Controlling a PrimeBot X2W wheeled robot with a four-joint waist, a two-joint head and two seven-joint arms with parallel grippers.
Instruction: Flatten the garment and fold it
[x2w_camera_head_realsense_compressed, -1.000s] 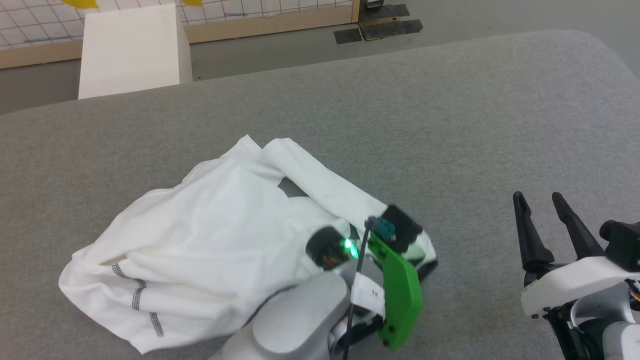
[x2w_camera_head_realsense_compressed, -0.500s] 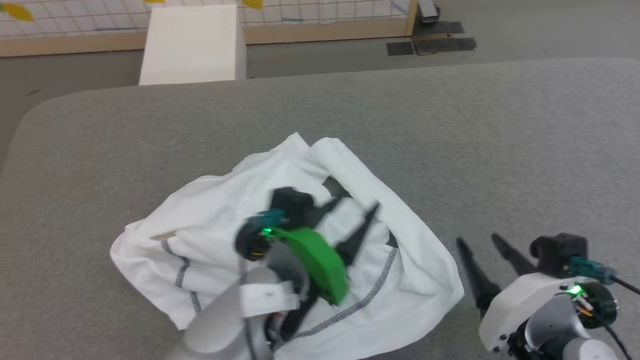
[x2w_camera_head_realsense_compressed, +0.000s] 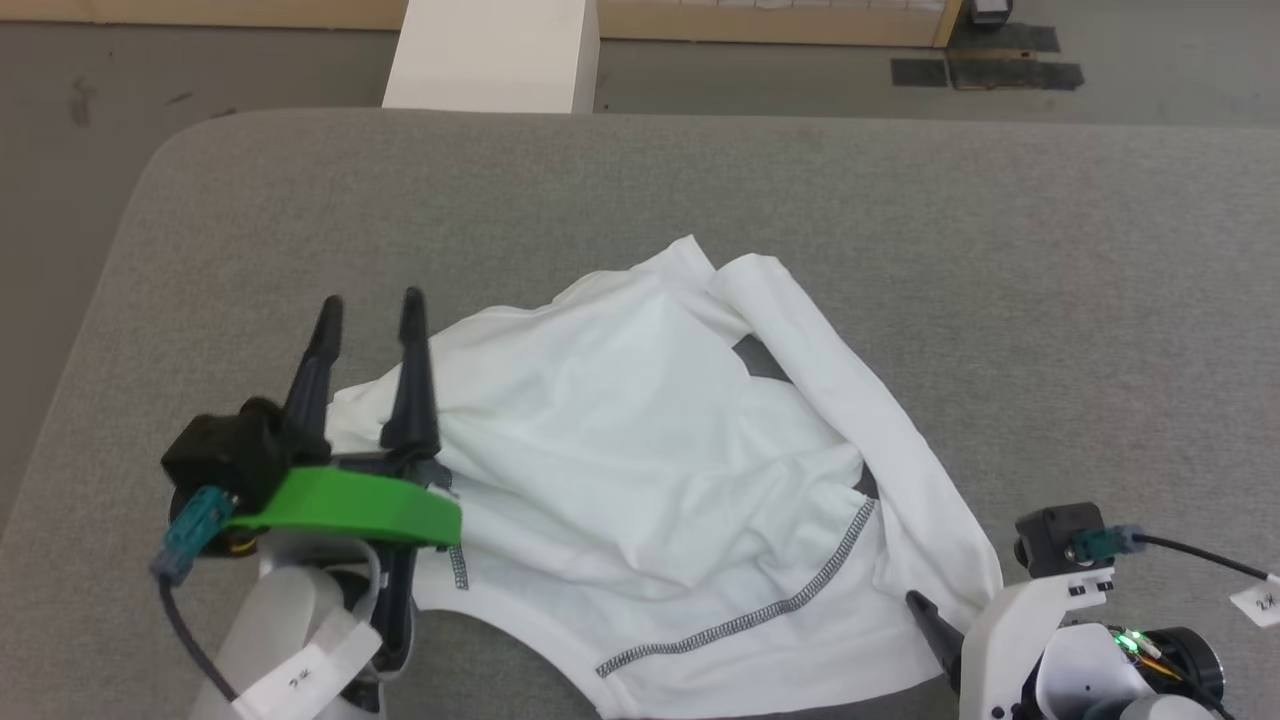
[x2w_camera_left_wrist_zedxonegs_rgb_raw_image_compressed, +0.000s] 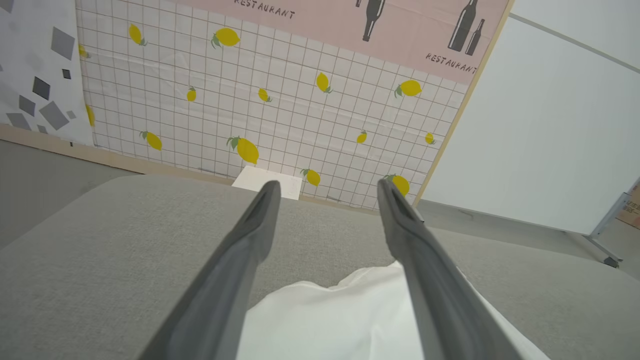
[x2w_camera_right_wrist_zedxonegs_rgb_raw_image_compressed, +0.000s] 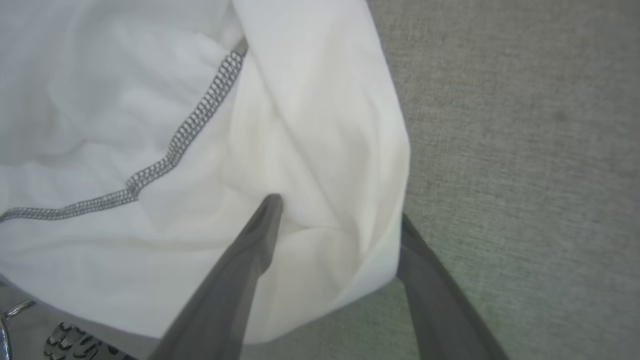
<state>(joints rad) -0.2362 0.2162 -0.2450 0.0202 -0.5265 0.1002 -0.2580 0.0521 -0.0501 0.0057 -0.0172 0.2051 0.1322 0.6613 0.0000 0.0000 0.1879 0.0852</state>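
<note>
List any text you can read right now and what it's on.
"RESTAURANT": pink poster, under the bottle silhouettes.
"RESTAURANT": same poster, top edge, partly cut off.
Left forearm tag: marks too small to read.
Right cable tag: too blurred to read.
Garment: none.

The left tool (x2w_camera_head_realsense_compressed: 371, 298) has black tapered fingers (x2w_camera_head_realsense_compressed: 410, 385), a green bracket (x2w_camera_head_realsense_compressed: 350, 505) and a teal plug (x2w_camera_head_realsense_compressed: 190, 525).

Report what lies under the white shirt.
The shirt lies on the grey padded table. One finger of the right gripper is under its corner, tip hidden; anything else beneath is covered.
</note>
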